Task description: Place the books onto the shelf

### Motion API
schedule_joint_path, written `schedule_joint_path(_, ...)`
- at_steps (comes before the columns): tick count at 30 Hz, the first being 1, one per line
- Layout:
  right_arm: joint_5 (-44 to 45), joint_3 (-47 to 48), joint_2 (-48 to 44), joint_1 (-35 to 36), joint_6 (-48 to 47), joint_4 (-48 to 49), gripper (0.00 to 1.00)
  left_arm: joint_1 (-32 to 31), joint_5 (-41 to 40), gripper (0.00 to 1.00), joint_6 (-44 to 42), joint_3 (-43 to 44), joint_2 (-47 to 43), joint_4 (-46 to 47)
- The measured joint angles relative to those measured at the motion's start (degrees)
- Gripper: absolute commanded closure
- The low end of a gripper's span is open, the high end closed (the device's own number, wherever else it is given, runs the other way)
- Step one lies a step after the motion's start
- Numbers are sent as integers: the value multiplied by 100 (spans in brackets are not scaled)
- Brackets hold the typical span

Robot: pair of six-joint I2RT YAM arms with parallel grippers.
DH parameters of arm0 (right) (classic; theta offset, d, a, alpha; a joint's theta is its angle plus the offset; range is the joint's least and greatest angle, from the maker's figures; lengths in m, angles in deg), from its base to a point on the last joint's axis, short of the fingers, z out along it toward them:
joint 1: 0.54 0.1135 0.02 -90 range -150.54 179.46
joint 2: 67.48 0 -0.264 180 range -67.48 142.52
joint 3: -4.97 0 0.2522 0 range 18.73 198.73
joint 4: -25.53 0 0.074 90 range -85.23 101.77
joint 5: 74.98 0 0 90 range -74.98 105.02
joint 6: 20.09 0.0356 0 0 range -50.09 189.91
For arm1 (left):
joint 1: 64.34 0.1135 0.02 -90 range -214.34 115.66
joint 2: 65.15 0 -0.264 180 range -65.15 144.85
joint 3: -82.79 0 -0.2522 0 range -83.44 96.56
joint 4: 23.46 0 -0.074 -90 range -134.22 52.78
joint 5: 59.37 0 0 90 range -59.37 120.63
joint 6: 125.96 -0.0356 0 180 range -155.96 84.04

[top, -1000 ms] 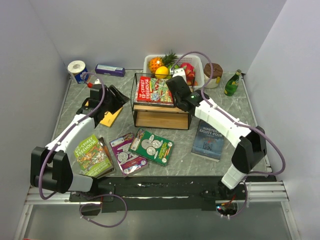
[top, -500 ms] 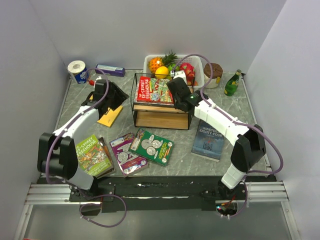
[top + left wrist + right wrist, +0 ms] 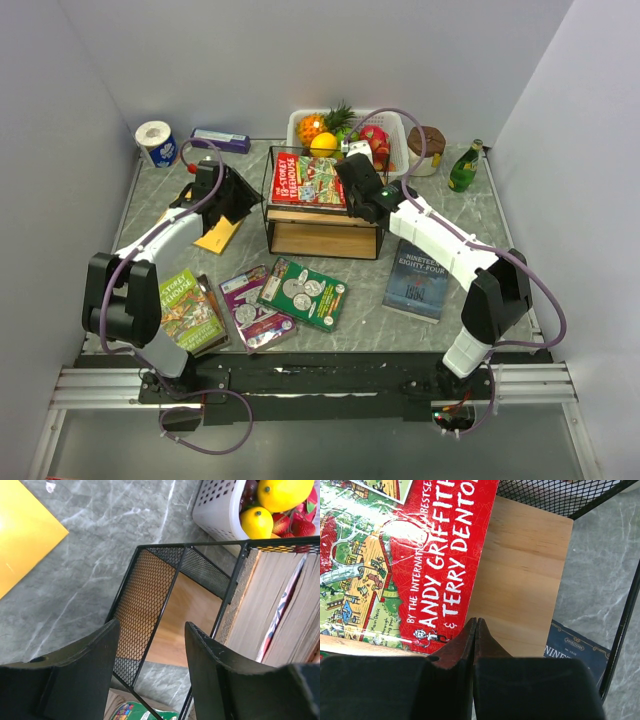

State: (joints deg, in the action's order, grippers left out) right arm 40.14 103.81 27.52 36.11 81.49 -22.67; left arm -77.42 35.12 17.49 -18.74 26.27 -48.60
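A red book (image 3: 420, 555) lies flat on the top board of the shelf (image 3: 322, 205), its lower corner just at the tips of the right jaws. These jaws are clenched together with nothing between them, over bare wood. The left jaws stand released and empty, facing the shelf's mesh end. A yellow book (image 3: 20, 535) lies on the worktop (image 3: 100, 555) to their left.

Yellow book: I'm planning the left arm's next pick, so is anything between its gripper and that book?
Nothing visible does. The yellow book lies flat, off to one side of the open left gripper, whose fingers point at the mesh side of the shelf instead.
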Motion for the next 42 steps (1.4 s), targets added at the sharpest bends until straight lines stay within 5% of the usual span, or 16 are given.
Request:
schedule_joint_path(24,-37,118,166,87,-7,35,100,0,201,40,-2,0,0,114)
schedule_joint_path(27,122,129,155,96,-7,-17,91,0,168,40,-2,0,-4,81)
schedule_joint_path(32,492,107,-212,98,61,-173,60,59,-179,37,-17,0,-144,-203)
schedule_joint_path(37,315,-824,-1932,162,107,433,41,387,-654,37,-2,-66,-973,-671)
schedule_joint_path(42,-1060,-2236,-3591,586,168,1399,30,459,-710,37,-144,-789,-2730,-673)
